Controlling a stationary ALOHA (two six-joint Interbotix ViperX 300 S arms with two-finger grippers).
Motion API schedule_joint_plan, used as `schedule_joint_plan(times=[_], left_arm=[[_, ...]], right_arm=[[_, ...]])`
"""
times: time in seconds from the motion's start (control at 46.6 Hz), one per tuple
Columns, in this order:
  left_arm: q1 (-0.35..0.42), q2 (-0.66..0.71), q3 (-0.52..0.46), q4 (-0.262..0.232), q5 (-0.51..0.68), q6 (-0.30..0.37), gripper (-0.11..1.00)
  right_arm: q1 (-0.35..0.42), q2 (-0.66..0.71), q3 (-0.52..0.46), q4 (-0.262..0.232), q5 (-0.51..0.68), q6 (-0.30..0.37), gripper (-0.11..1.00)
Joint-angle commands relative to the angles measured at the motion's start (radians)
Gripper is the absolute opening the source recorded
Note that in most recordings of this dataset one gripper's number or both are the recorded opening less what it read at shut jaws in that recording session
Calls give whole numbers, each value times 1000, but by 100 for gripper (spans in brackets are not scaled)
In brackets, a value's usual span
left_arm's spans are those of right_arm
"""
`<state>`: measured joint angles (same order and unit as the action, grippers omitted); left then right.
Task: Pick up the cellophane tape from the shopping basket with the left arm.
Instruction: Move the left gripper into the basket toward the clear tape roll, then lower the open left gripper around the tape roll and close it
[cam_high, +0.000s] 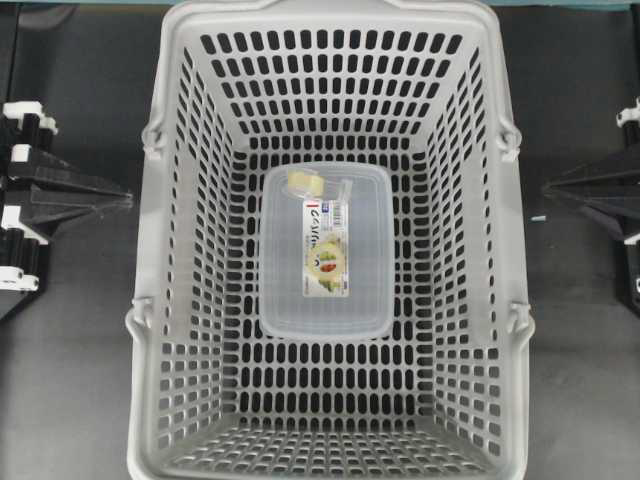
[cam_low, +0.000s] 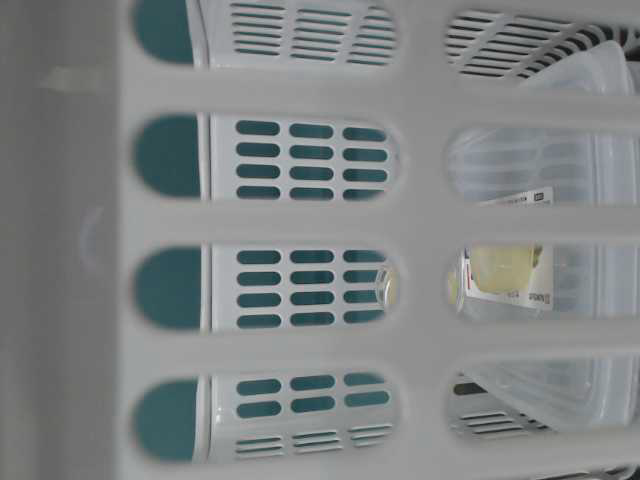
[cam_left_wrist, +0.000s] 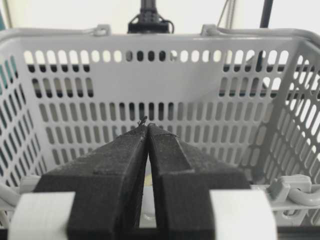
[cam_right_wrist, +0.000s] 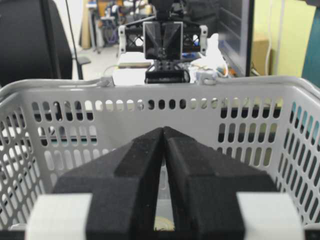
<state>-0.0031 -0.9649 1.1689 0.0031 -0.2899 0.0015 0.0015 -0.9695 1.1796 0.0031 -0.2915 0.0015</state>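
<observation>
basket wall stands between our closed, empty left gripper and the cellophane tape, lying beyond on a translucent box; yellow roll, printed card.

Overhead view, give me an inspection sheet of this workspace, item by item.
Surface: dark table, bare where it shows.
Job's things: cellophane tape lies on the clear plastic box on the floor of the shopping basket.
Clutter: the box only.
Grippers: left claw and right claw both shut, empty, outside the basket walls.
Cables: nothing seen.
Surroundings: office furniture behind, in the right wrist view.
</observation>
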Motion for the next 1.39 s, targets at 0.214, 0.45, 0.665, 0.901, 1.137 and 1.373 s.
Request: schedule_joint_plan(times=[0.214, 0.45, 0.665, 0.901, 1.137, 1.373], left_arm=[[-2, 75, -225, 41, 311, -41, 0], [-18, 202, -425, 41, 538, -37, 0], [-21, 344, -584, 41, 686, -26, 0], [-18, 480, -692, 41, 785, -32, 0], [-17, 611, -790, 41, 897, -40, 21], [-21, 776, -893, 41, 1031, -37, 86]], right_arm=[[2, 8, -63, 2, 179, 9, 0], [2, 3, -101, 2, 330, 11, 0], [2, 2, -101, 3, 333, 11, 5], [0, -2, -101, 9, 337, 25, 61], [-2, -3, -100, 9, 337, 52, 80], [-2, -3, -100, 9, 334, 52, 79]])
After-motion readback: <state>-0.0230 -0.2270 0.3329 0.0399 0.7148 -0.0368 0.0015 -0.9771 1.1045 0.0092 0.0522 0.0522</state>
